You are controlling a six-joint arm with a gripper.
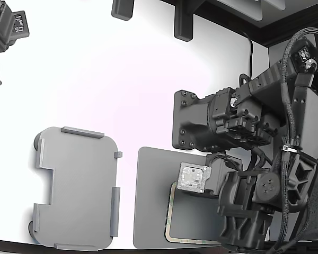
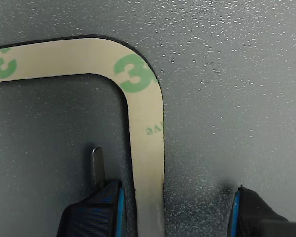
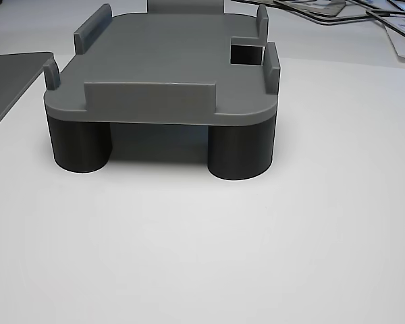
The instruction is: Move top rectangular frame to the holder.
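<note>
Exterior view, read from its left: the light grey rounded-rectangular plastic holder (image 1: 77,188) with raised edge tabs and a stepped notch stands empty on the white desk (image 1: 111,79). To its right, just beside it but apart, lies the dark grey flat mat (image 1: 151,198). On the mat rests the thin beige-tan rectangular frame (image 1: 170,214) with rounded corners and green print, mostly covered by the black arm (image 1: 244,159) that hangs over it at the view's right.

From the wrist camera, the gripper (image 2: 170,207) sits low over the mat with its jaws apart at a moderate width. One blue-edged finger (image 2: 106,207) is inside the frame's open centre, and the other is outside it on the bare mat, so one long side of the frame near a rounded corner runs between them. Nothing is held yet.

The side camera shows the holder on dark round feet, top bare.

The risks look plain. The frame is thin and flat against the mat, so closing jaws may slide over it or buckle the strip instead of lifting it. If more frames lie stacked beneath, which I cannot tell, two might rise together. A grip by one side could also let the frame sag and catch a tab on the holder.
</note>
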